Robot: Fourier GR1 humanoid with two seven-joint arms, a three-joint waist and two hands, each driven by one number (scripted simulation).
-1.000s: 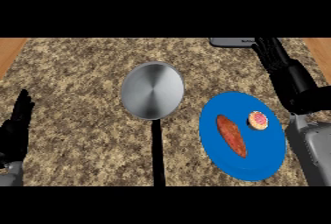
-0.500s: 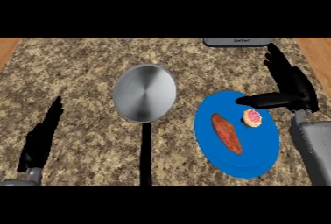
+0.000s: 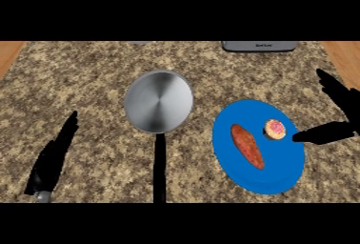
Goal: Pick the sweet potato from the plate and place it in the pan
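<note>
1. The sweet potato (image 3: 247,146) lies on the blue plate (image 3: 271,178), a long reddish piece slanting from upper left to lower right across the plate's left half. Nothing holds it.
2. Just to its right on the same plate sits a small round item with a pink top (image 3: 275,128), close to the potato's upper end but apart from it.
3. The right robot hand (image 3: 339,112) is at the plate's right edge, spread wide and holding nothing: its fingers point up and away, and the thumb reaches in over the rim toward the pink-topped item. It is not yet over the potato.
4. The pan (image 3: 158,101) stands left of the plate, well apart from it, its grey bowl bare and its dark handle running toward the lower edge.
5. The left robot hand (image 3: 53,159) rests at the lower left of the tabletop (image 3: 84,66), fingers straight, holding nothing.
6. A grey object (image 3: 259,45) shows at the far edge, partly cut off.
7. Risks, as I judge them:
   - The hand must cross the pink-topped item to reach the potato; a low approach could knock that item along or off the plate.
   - The potato is long and slanted, so a grip not square across its width could let it swing.
   - Closing near one end could tip it during the carry.
   - The pan is shallow, so a release near its rim may let the potato roll out.
</note>
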